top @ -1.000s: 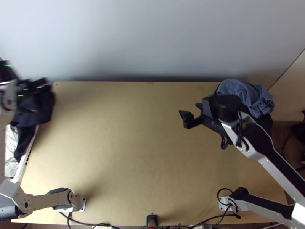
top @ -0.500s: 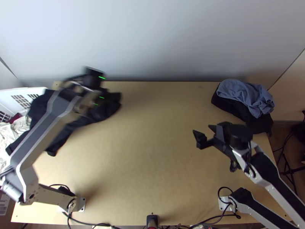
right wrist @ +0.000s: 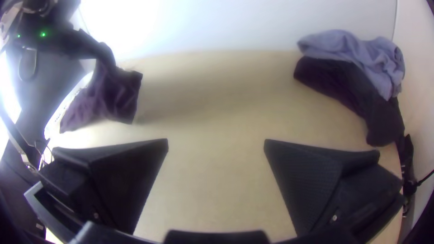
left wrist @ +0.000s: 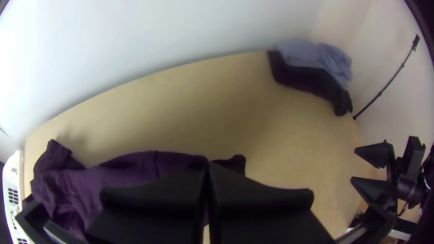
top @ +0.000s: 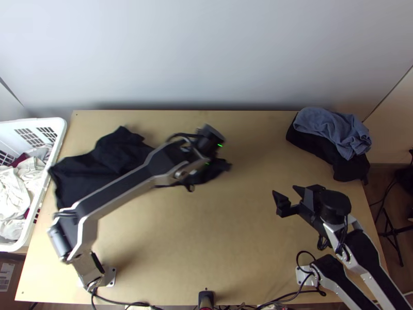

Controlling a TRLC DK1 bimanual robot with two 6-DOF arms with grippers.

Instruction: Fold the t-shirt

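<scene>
Top view, t-shirt (top: pixel 106 163): it is looking black and plain-toned, lying creased and rumpled on the table (top: pixel 206 232), one part just beside the basket (top: pixel 60 135) and the rest stretching away from it.
Top view, left gripper (top: pixel 223 164): it is pinching the t-shirt at the end away from the basket.
Top view, right gripper (top: pixel 285 191): it is standing wide apart and holding nothing, well apart from the basket across the table.
Top view, cloth pile (top: pixel 335 132): a crumpled blue piece is resting on a black one, at the far corner across from the basket.
Top view, box label (top: pixel 6 275): it is showing pale on a brown box, near the basket; its print is too small to make out.
Left wrist view, left gripper (left wrist: pixel 207 165): its fingers are pressing together over the t-shirt, which is looking deep purple, with soft wrinkles running back toward the basket.
Right wrist view, t-shirt: it is hanging in a loose, wrinkled drape from the left gripper, on the basket's side of the table.
Right wrist view, right gripper (right wrist: pixel 216 144): its two fingers are standing far apart, bare table showing between them.
</scene>
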